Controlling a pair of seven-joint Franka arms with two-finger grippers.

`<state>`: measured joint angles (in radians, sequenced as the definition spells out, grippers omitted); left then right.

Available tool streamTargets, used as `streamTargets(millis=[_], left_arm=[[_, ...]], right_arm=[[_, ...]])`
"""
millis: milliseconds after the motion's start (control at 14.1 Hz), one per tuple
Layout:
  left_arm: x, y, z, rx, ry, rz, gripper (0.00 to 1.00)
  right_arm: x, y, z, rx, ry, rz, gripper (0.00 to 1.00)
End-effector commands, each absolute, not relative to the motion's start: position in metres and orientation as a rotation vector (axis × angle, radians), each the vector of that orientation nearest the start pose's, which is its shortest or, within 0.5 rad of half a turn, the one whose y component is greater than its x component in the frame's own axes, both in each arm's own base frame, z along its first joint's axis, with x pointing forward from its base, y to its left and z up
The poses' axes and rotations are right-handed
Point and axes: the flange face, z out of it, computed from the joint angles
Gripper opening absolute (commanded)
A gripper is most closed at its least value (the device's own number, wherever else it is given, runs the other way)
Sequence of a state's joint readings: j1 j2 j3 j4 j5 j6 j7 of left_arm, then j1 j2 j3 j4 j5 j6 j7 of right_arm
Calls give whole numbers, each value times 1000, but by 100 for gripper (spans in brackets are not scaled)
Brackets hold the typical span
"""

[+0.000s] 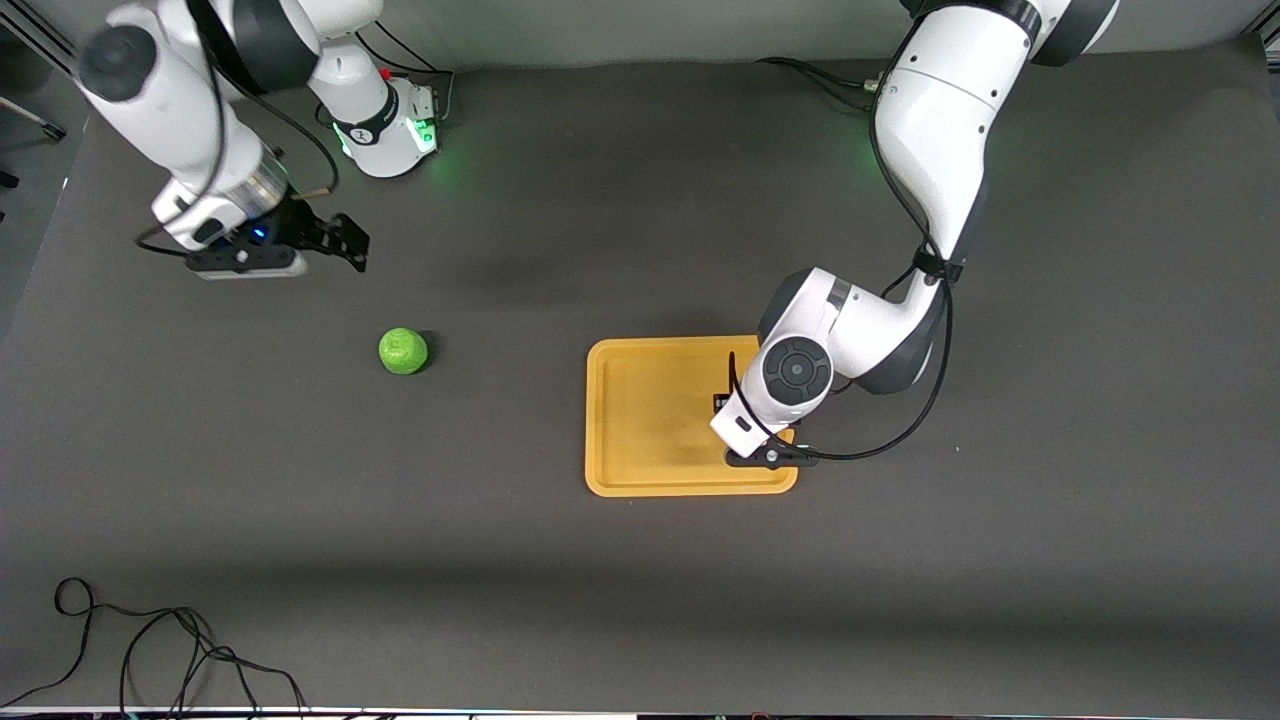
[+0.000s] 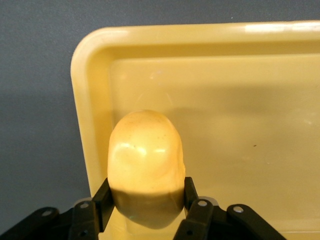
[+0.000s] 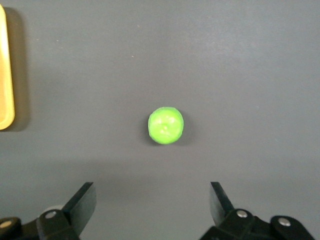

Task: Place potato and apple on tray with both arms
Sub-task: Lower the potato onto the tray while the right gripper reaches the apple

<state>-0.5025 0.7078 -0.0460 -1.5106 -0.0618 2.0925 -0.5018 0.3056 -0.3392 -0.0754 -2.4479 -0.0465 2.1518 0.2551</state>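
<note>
While the left end effector (image 2: pixel 147 207) hangs over the tray (image 1: pixel 640 420), at the tray's end toward the left arm's base, its two fingers (image 2: pixel 102 200) are clamped on the lower part of the potato (image 2: pixel 146 162). Item: potato, yellow-tan, lumpy oval, held over the tray's floor close to one rounded corner (whether it touches the floor cannot be told). In the front view the potato is hidden under the left arm's wrist.

Item: tray, orange-yellow, rectangular, low rim, lying flat on the dark grey desk (image 1: pixel 640 600) near its middle.

Item: apple (image 1: pixel 403 351), small, round, bright green, resting on the desk well apart from the tray, toward the right arm's end.

Item: right end effector (image 1: pixel 335 240), up over bare desk toward the right arm's base, its fingers (image 3: pixel 82 202) spread wide with nothing between them (the apple (image 3: pixel 165 125) shows below it in the right wrist view, untouched).

Item: loose black cable (image 1: pixel 150 650), lying on the desk at the edge nearest the front camera.
</note>
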Motion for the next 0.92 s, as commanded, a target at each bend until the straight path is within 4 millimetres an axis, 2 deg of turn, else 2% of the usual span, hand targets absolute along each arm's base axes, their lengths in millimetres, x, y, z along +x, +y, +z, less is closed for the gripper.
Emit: streamTargets(millis=[0,142,213,355,426,710,852], left_arm=[[597,-360,237,-3126,34,271,0],[595,-358,230,-3107,57,299,0],[595,-358,230,-3107,64,299,0],[593,-356,225,-3100,65,313,2],[592,-357,223,-3100,68,315,6],[593,-356,219,-3099,64,315,49],[597,-355,227,-3107,50,296,71]], right_arm=[[443,87,371,-3151,-57,-91,100],[462,72,323,-3155,-100,-113,100],[467,70,298,-3164,-95,-99,100],[471,71,268,-3166,-69,-113,100],[472,73,265,-3160,-56,-119,100],[469,101,247,-3132,-68,-121,100],[468,100,228,-3143,-67,-101,100]])
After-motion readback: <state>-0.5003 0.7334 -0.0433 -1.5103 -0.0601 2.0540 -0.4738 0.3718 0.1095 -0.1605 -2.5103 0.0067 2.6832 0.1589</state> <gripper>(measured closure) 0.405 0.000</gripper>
